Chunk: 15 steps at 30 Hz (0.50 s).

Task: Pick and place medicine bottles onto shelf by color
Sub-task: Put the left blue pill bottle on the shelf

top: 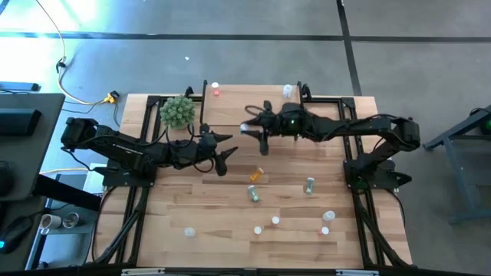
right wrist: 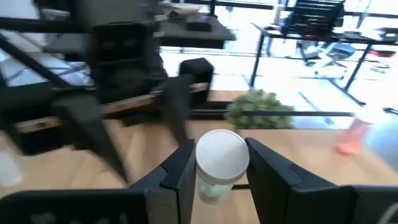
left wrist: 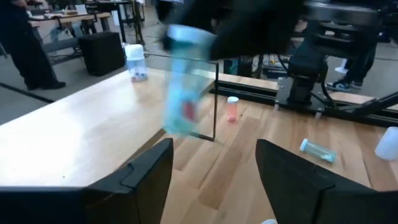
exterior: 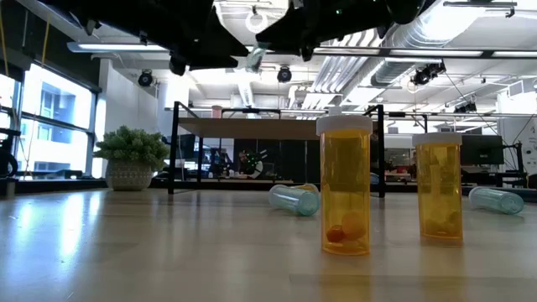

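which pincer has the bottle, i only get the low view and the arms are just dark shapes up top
Observer: The right pincer grips a white-capped bottle between its fingers.
Operator: and the left one
Observer: The left pincer is open, with nothing between its fingers.
Operator: is the right one at the shelf
Observer: Yes. From above it is at the edge of the shelf that faces the loose bottles.
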Each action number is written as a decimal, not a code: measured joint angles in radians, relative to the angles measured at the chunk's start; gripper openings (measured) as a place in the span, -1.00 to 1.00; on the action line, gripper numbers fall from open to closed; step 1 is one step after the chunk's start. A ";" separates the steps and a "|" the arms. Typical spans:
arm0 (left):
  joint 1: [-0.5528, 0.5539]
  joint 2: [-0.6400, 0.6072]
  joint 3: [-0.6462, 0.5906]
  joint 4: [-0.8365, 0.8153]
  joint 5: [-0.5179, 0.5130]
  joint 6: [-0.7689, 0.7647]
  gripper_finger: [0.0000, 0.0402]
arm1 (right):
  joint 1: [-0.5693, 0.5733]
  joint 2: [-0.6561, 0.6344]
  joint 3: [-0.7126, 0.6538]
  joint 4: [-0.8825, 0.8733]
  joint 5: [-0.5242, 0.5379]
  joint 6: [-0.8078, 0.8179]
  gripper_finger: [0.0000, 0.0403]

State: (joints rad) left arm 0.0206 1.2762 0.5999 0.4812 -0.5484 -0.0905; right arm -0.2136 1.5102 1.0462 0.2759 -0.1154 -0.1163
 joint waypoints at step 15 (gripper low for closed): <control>-0.001 0.000 0.000 -0.015 0.023 -0.049 0.12 | -0.288 -0.073 0.119 -0.167 0.000 -0.119 -0.45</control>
State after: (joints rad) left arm 0.0196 1.2762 0.5999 0.4658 -0.5251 -0.1390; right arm -0.5016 1.4369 1.1652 0.1087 -0.1150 -0.2356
